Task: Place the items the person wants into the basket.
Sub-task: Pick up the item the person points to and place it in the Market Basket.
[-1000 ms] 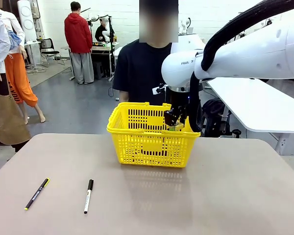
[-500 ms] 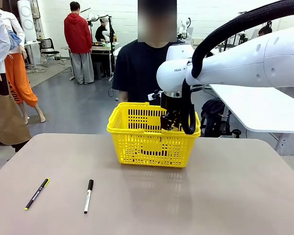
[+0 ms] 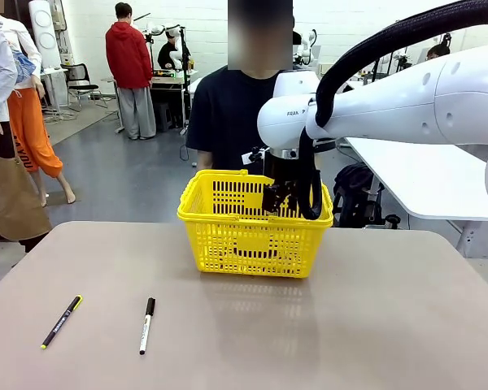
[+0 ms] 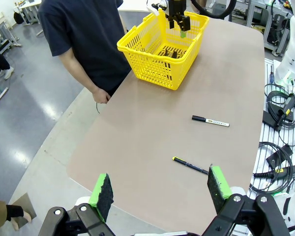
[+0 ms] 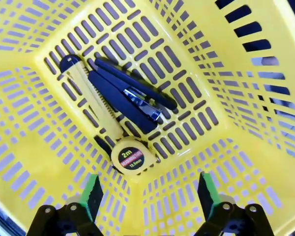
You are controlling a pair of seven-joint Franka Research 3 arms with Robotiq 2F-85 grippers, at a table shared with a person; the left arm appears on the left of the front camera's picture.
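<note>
The yellow basket (image 3: 252, 231) stands at the table's far middle, in front of the person (image 3: 232, 114) in the black T-shirt. On its floor lie the utility knife (image 5: 86, 101), the black stapler (image 5: 130, 96) and the yellow tape measure (image 5: 133, 156). My right gripper (image 3: 281, 199) hangs over the basket's right side; in its wrist view the right gripper (image 5: 147, 196) is open and empty above the tape measure. High over the near table edge, my left gripper (image 4: 160, 189) is open and holds nothing. The basket (image 4: 162, 49) also appears far off in the left wrist view.
Two pens lie on the near left of the table, one black with a yellow cap (image 3: 62, 321) and one white with a black cap. The person's hand (image 4: 99, 94) hangs beside the table's far edge. Other people stand in the background.
The right gripper has opened and let go of the tape measure, which now lies on the basket floor. The right arm shifted slightly left. The left arm has not moved.
</note>
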